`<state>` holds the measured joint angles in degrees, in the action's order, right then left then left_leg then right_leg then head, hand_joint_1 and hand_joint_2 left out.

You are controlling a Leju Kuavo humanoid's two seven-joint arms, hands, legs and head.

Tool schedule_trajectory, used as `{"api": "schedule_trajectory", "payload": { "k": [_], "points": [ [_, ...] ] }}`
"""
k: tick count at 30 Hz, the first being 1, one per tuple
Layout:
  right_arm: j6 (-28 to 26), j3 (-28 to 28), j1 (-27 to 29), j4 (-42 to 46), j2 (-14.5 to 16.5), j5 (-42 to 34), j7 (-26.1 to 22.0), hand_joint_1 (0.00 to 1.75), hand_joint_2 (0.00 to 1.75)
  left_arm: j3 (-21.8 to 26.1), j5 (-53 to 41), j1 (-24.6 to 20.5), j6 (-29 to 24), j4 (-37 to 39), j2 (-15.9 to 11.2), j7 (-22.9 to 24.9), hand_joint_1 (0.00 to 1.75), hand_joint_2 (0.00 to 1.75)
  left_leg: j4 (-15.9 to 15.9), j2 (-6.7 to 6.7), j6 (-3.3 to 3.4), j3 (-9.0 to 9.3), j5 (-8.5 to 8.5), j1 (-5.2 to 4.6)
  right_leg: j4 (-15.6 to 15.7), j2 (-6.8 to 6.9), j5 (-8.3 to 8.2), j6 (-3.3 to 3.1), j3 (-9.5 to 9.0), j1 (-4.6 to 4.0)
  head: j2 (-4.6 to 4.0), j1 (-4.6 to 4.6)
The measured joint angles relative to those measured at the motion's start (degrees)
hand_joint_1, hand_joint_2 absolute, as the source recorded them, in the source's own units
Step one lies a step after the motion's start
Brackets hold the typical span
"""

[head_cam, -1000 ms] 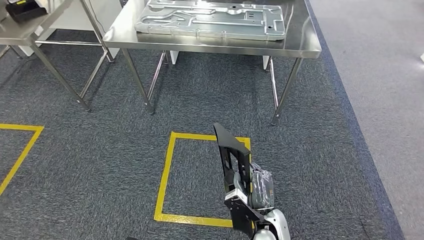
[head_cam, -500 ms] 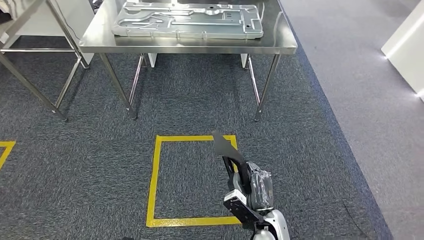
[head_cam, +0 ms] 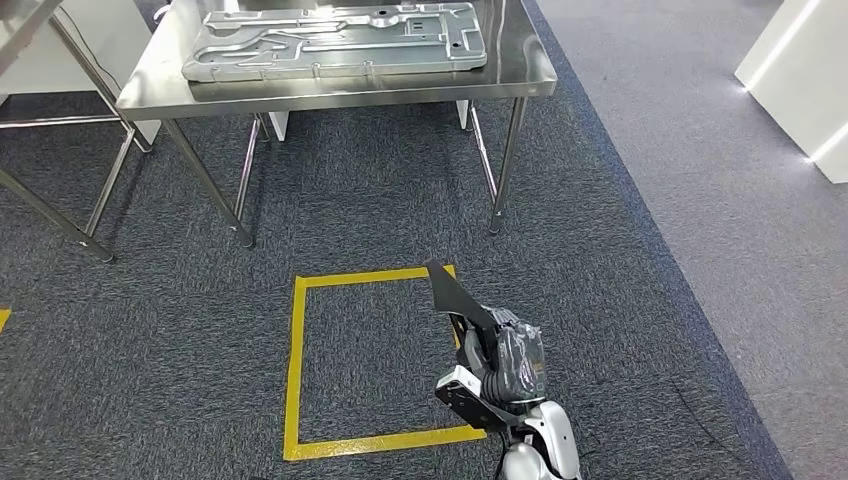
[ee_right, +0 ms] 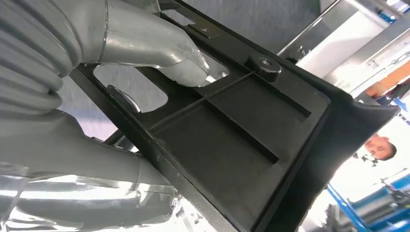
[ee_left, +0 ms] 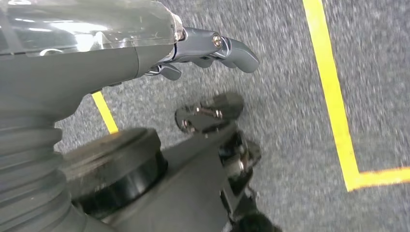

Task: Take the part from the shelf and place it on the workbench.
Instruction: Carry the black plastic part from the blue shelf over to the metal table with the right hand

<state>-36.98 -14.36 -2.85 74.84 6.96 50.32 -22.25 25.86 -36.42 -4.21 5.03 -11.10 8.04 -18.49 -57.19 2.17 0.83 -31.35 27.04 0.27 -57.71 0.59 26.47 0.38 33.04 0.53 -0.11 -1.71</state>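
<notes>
The part [head_cam: 455, 295] is a flat black plastic bracket with ribs and cut-outs. My right hand [head_cam: 515, 365] grips its lower end and holds it upright above the carpet, low in the head view. Up close, the thumb [ee_right: 181, 65] presses into a cut-out of the part [ee_right: 251, 130]. The steel workbench [head_cam: 330, 98] stands ahead across the carpet, apart from the part. My left hand [ee_left: 212, 46] hangs over the floor, fingers loose and holding nothing.
A large stamped metal plate [head_cam: 335, 40] covers most of the workbench top. A yellow taped square [head_cam: 293, 370] marks the carpet in front of the bench. A second steel table's legs [head_cam: 60, 210] stand at the left, and a white cabinet [head_cam: 800, 70] at the far right.
The whole picture has shifted: the camera has moved, so the workbench now lies further left and the white cabinet shows more. My right hand still holds the part the same way.
</notes>
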Motion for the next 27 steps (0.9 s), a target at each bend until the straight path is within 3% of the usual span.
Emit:
{"api": "schedule_trajectory", "payload": {
  "k": [6,12,14,17,18,20,22,23,24,25,26,27],
  "points": [
    [2.78,-0.08,-6.82,0.43,-2.75,14.49,7.06,1.75,1.75,0.65,0.55,-0.22,1.86,0.00,-0.03,0.96,0.00,1.75,0.33,0.00,-0.92,0.00,-0.31,0.18,-0.17,0.00,-0.11,-0.45,0.20,-0.19,0.00,0.01],
    [11.97,-1.72,-24.77,-5.87,-9.00,28.40,13.30,1.75,1.75,1.49,2.61,-0.40,3.59,-0.01,-0.22,1.87,0.00,1.75,0.20,0.00,-1.39,-0.41,-0.59,0.19,-0.28,0.02,-0.48,-0.43,0.46,-0.16,0.00,0.01],
    [16.29,-3.71,-34.17,-10.67,-10.63,32.18,13.72,1.75,1.75,1.49,2.55,-0.55,3.60,-0.01,-0.45,1.94,0.00,1.75,0.05,0.05,-1.07,-0.84,-0.68,0.02,-0.07,-0.04,-0.91,-0.20,0.75,0.08,0.00,0.00],
    [21.42,-8.43,-50.22,-18.74,-12.23,37.14,13.87,1.75,1.75,1.49,2.30,-0.93,3.79,-0.02,-0.71,2.11,0.00,1.75,2.23,0.15,0.05,-0.10,-1.81,0.18,-0.11,-0.11,-1.08,0.49,1.17,0.19,0.00,0.00],
    [22.46,-10.40,-55.27,-21.35,-12.46,37.86,13.90,1.75,1.75,1.50,2.22,-1.01,3.87,-0.02,-0.69,2.16,0.00,1.75,3.27,0.19,0.20,0.44,-2.29,0.43,-1.74,-0.18,-0.31,0.71,2.00,0.20,0.00,0.00],
    [23.67,-15.04,-64.13,-26.70,-12.63,38.24,14.48,1.75,1.75,1.60,2.12,-1.05,3.99,-0.02,-0.68,2.25,0.00,1.75,4.21,0.13,0.14,1.06,-2.54,0.89,-8.33,-0.39,2.30,1.27,5.53,0.53,0.00,0.01],
    [24.00,-19.44,-69.69,-30.64,-12.56,38.24,15.82,1.75,1.75,1.76,2.08,-0.95,4.13,-0.01,-0.64,2.23,0.00,1.75,4.09,-0.12,-0.46,1.72,-1.83,1.53,-14.43,-0.45,3.36,2.07,9.20,1.09,0.00,0.01],
    [24.05,-21.44,-71.58,-32.22,-12.43,38.24,16.42,1.75,1.75,1.83,2.09,-0.85,4.19,-0.01,-0.62,2.22,0.00,1.75,3.90,-0.29,-0.92,2.22,-1.25,1.98,-15.08,-0.43,2.41,2.52,9.99,1.46,0.00,0.01],
    [24.10,-23.21,-73.25,-33.57,-12.19,38.24,16.73,1.75,1.75,1.89,2.12,-0.76,4.27,-0.01,-0.57,2.19,0.00,1.75,3.50,-0.43,-1.49,2.79,-0.50,2.50,-13.20,-0.31,0.18,3.09,9.62,1.93,0.00,0.01],
    [24.15,-24.90,-74.88,-34.95,-11.86,38.24,16.81,1.75,1.75,1.95,2.20,-0.70,4.34,0.00,-0.52,2.13,0.00,1.75,2.91,-0.50,-2.14,3.28,0.39,2.98,-9.66,0.00,-2.54,3.74,8.53,2.47,0.00,0.01],
    [24.18,-26.41,-76.45,-36.39,-11.54,38.25,16.71,1.75,1.75,2.10,2.31,-0.66,4.38,-0.01,-0.62,2.03,0.00,1.75,2.26,-0.51,-2.92,3.49,1.35,3.21,-6.49,0.37,-4.18,4.44,7.36,2.69,0.00,0.02],
    [24.16,-27.82,-78.00,-37.58,-11.06,38.25,16.45,1.75,1.75,2.30,2.42,-0.66,4.40,-0.01,-0.68,1.91,0.00,1.75,1.56,-0.48,-3.64,3.57,2.31,3.30,-3.76,0.67,-4.79,4.40,6.31,2.84,0.00,0.00]
  ]
}}
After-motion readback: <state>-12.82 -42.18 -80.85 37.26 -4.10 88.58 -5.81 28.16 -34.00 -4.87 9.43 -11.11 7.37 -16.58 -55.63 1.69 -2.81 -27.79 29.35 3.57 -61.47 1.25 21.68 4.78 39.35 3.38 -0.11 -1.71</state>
